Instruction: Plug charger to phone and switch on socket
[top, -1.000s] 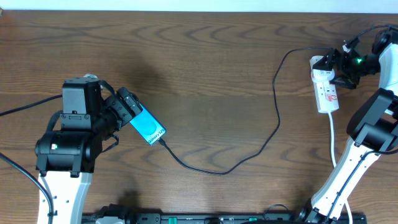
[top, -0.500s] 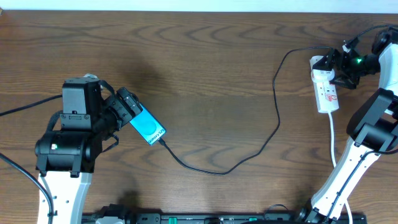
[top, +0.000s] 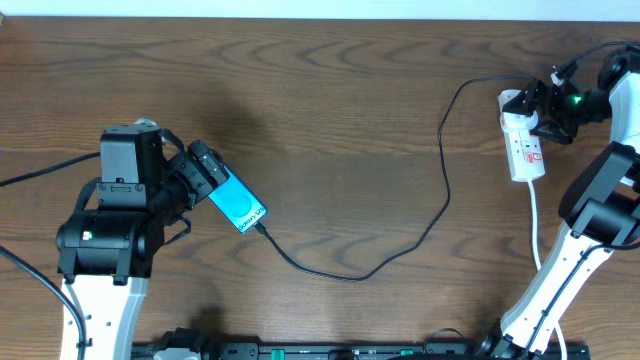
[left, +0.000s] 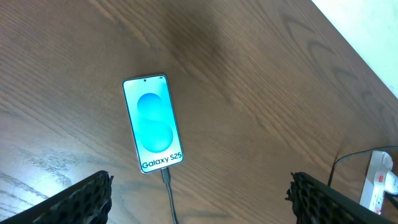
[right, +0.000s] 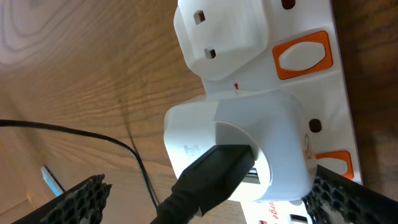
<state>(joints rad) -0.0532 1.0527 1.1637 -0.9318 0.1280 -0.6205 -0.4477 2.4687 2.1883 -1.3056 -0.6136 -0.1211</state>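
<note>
Dark wood grain fills the overhead view. The worktop (top: 340, 120) carries the phone (top: 240, 208) at middle left, cyan screen up. The charger (top: 400, 250) leaves the phone's lower-right end, sags toward the bottom of the frame, then climbs to the socket (top: 527, 145) at upper right. The left jaws hang over the phone's upper end. The right jaws sit above the socket's top end, probably to reach a switch.

In the left wrist view the phone (left: 153, 123) lies flat at centre, with the charger (left: 169, 199) tip apparently seated in its bottom edge. The left jaws stand wide apart, fingertips (left: 81, 199) at the bottom corners, holding nothing, so the plugging step looks finished.

In the right wrist view a white adapter (right: 249, 149) sits in the socket (right: 323, 99), with the charger (right: 211, 177) plugged into its face and an orange switch (right: 303, 56) just beside it. The right jaws are spread fully and empty, straddling the adapter. Whether the switch is on, I cannot tell.
</note>
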